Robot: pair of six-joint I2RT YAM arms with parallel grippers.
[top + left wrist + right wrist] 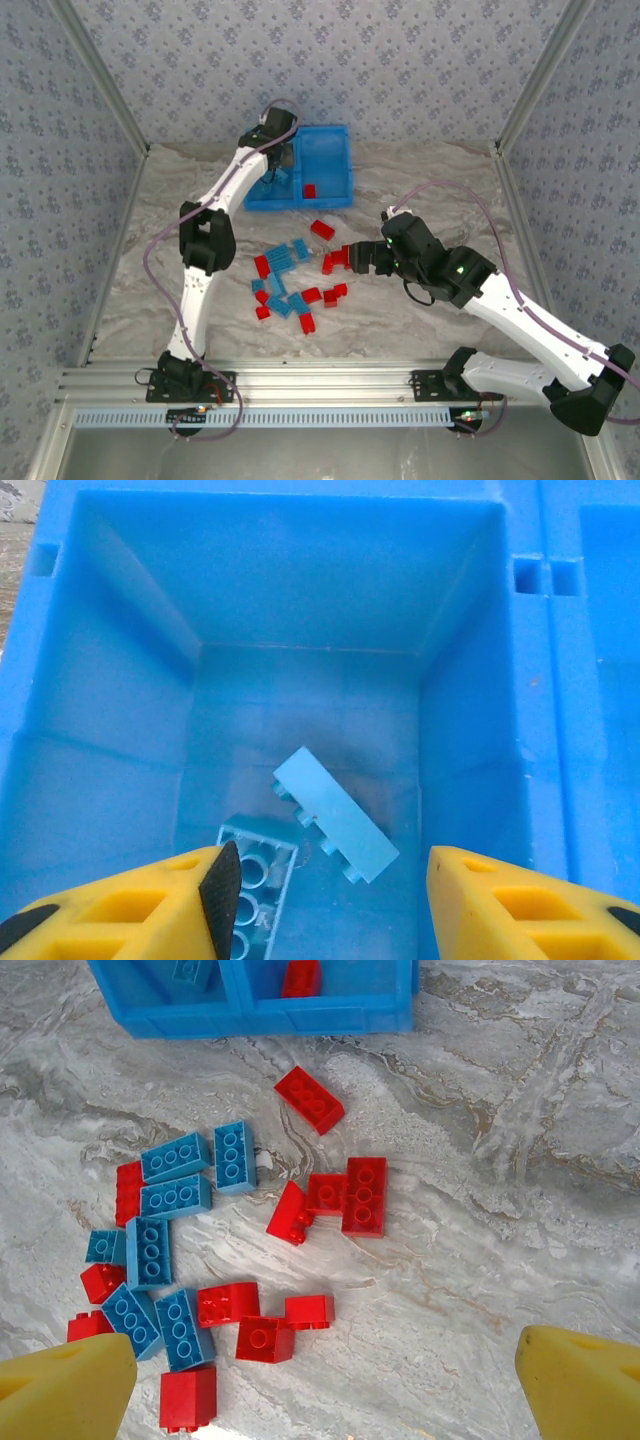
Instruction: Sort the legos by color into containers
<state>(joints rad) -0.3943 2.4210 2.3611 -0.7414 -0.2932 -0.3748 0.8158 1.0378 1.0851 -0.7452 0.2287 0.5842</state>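
L end effector (328, 888) jaws apart, holding nothing, over bin's (347, 165) 9 o'clock compartment (300, 590); 2 light blue legos (335, 818) lie inside, so that's the blue side; red lego (310, 190) in 3 o'clock compartment; R end effector (325, 1380) wide open, empty, above loose pile (150, 1250) on table (500, 1160) at bin's 6 o'clock, prob. lining up next pick.

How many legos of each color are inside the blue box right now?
light blue legos: 2
red lego: 1
Total in the bin: 3
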